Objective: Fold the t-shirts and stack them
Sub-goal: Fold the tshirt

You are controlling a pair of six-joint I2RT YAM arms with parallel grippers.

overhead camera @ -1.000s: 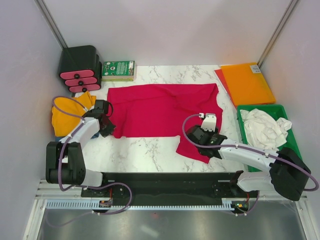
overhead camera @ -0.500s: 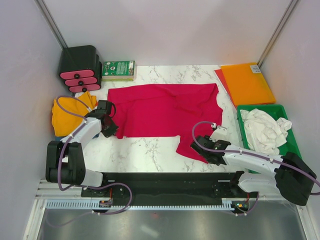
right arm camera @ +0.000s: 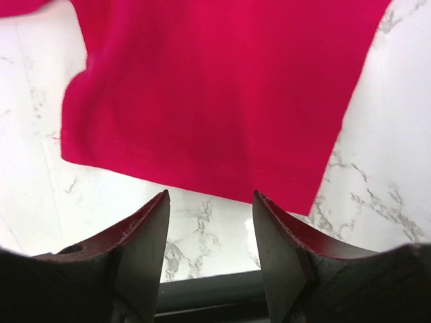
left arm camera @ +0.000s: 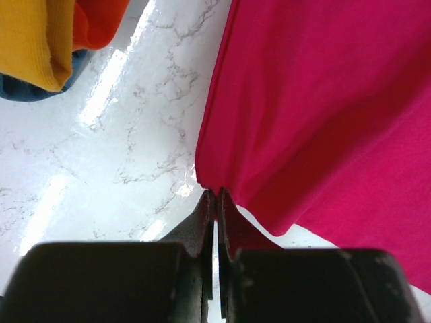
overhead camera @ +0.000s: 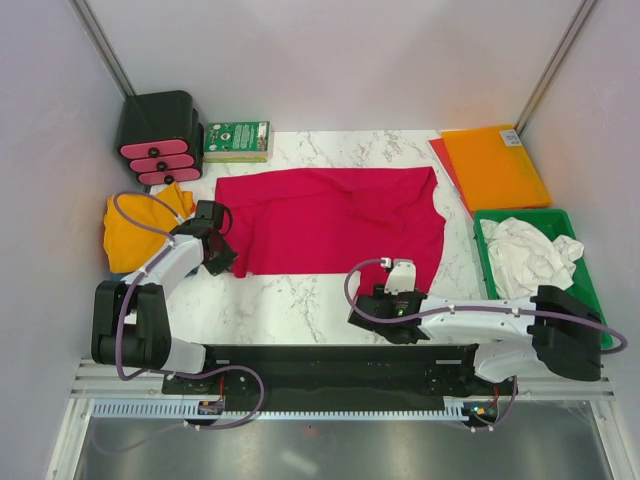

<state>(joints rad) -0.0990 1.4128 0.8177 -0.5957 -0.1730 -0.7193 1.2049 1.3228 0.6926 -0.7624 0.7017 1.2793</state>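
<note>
The crimson-red t-shirt lies spread on the marble table, and it fills the top of the right wrist view. My left gripper is shut on its near left corner; the cloth puckers into the closed tips. My right gripper stands open by the table's near edge, just short of the shirt's near right hem. Only bare marble shows between its fingers. A golden-yellow t-shirt sits bunched at the left, with blue cloth under it. A white t-shirt lies crumpled in the green tray.
An orange plastic sheet lies at the back right. At the back left stand a black box with pink drawers and a green book. Grey walls close in both sides.
My right gripper has swung left and nearer the table's front edge, along the red shirt's near hem. The left gripper has stayed shut at the shirt's corner.
</note>
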